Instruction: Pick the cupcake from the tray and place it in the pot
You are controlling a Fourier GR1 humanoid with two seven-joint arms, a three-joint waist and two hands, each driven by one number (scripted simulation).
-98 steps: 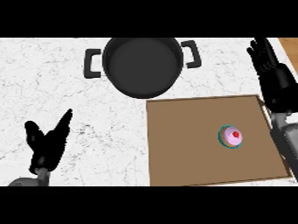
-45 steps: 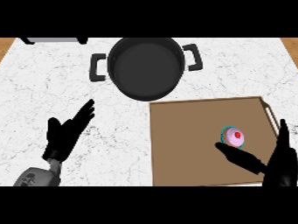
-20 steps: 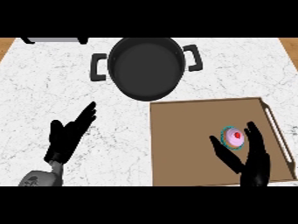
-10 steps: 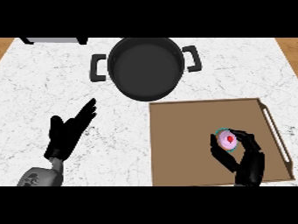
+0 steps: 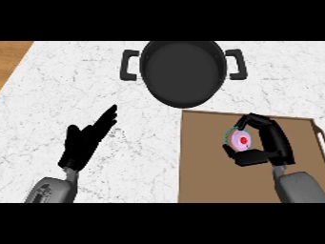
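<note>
Well to the left of the tray (image 5: 200, 186), the left hand (image 5: 84, 141) rests over the white marble counter (image 5: 66, 81) with its fingers straight and holding nothing. The black pot (image 5: 182, 71) sits just beyond the tray's far edge. Over the tray's middle, the right hand (image 5: 263, 145) has its fingers and thumb curled round the cupcake (image 5: 241, 140), whose pink top with a red dot shows between them.

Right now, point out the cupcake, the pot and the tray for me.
cupcake (image 5: 241, 140), head view, on its pink top.
pot (image 5: 182, 71), head view, on its dark inside.
tray (image 5: 203, 176), head view, on bare brown surface.
</note>
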